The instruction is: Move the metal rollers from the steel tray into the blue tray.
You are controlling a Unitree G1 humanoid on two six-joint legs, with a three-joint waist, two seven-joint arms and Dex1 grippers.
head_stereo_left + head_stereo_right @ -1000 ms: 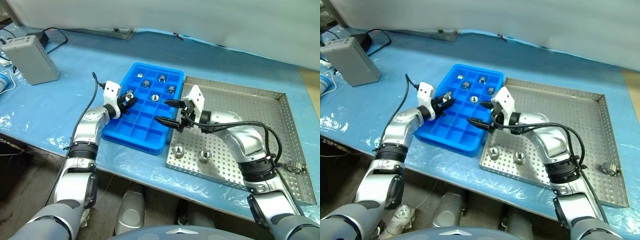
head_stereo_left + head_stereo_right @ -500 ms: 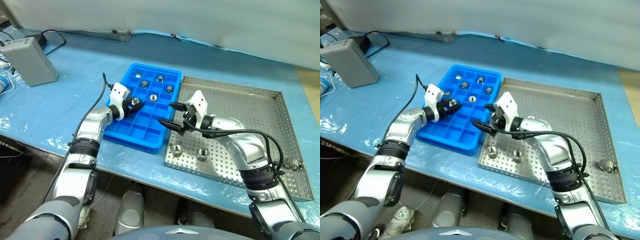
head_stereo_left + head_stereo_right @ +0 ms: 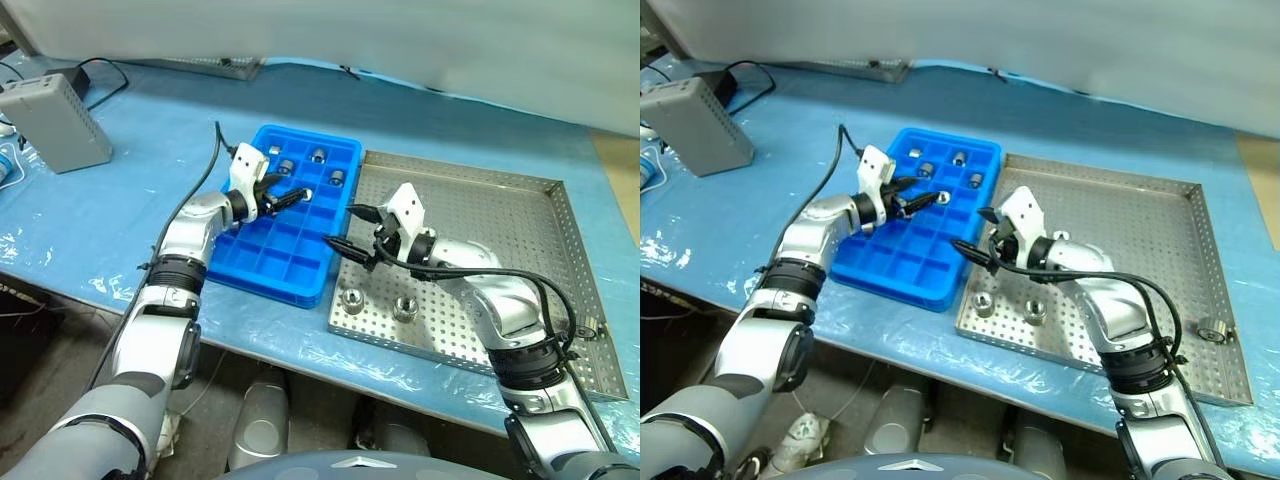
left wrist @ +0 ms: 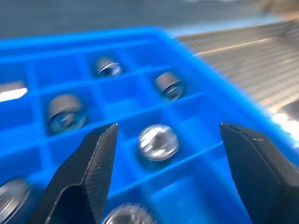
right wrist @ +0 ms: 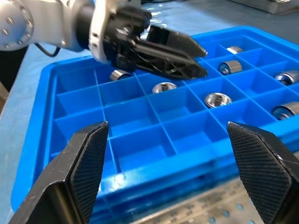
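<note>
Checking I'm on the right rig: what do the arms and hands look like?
Both arms are silver-grey metallic segments with black joint rings. Each ends in a white wrist block and two black fingers with textured pads. A black cable loops from the left hand; more run along the forearm behind the right hand.

Left tool (image 5: 198, 60) over the blue tray (image 5: 140, 140), metal rollers (image 5: 217, 99) in its compartments.

Bright even light, glare on the steel tray (image 3: 520, 215), blurred left wrist view.
</note>
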